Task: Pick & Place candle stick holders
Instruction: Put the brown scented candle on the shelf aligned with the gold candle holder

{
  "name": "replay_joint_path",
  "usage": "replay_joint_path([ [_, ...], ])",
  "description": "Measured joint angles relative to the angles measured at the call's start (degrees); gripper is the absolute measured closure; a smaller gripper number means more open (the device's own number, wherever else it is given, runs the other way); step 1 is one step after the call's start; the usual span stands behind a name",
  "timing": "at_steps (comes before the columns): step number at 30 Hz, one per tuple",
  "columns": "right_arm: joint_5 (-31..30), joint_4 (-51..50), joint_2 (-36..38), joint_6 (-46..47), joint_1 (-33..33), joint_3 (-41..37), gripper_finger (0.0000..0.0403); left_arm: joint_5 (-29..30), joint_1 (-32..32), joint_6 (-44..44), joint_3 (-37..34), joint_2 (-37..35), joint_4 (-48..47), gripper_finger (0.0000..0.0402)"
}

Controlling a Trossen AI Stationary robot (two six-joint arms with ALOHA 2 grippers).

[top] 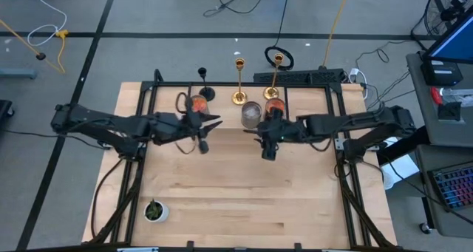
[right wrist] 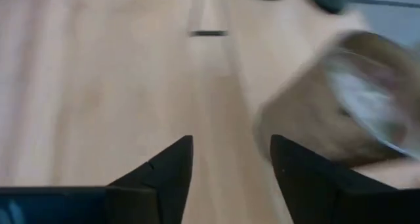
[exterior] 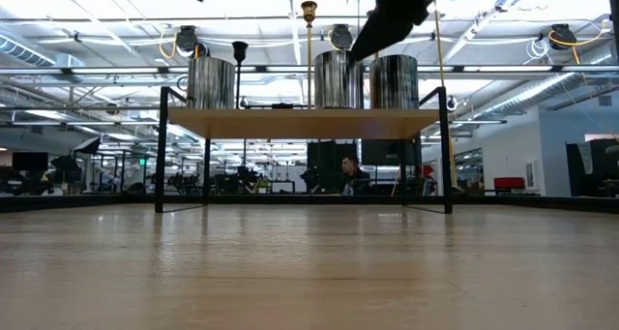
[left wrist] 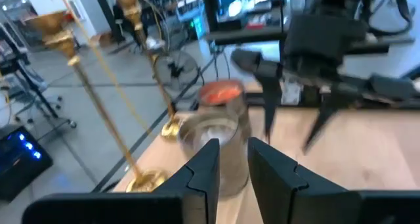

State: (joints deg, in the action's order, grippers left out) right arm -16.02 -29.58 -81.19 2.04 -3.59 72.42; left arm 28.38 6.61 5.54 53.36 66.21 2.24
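Observation:
Two tall gold candle stick holders stand on their round bases on the raised wooden shelf at the table's far side. A short black one stands to their left. The left wrist view shows both gold ones. My left gripper hovers in front of the shelf, narrowly open with nothing between its fingers. My right gripper hovers to its right, open and empty, by a silver jar.
Three jars stand on the shelf among the holders: an orange-topped one, a silver one with a whitish inside, and another orange-topped one. A small green plant in a white pot sits near the table's front left corner. Bare wood lies in front of the arms.

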Motion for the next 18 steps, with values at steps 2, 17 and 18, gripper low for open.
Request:
replay_joint_path([
  [2, -6.72, 1.34, 0.19, 4.05, -1.3, -1.53, 0.0194, 0.58, 1.06, -0.25, -0.07, -2.58, -3.39, 0.0316],
  [17, -20.0, 22.86, 0.13, 10.39, -2.02, -12.32, 0.0187, 0.64, 2.6, -3.04, -0.02, -7.83, -9.73, 0.0316],
  [18, -20.01, 22.85, 0.13, 10.62, -2.0, -12.36, 0.0188, 0.65, 2.6, -3.06, -0.02, -7.82, -10.17, 0.0316],
])
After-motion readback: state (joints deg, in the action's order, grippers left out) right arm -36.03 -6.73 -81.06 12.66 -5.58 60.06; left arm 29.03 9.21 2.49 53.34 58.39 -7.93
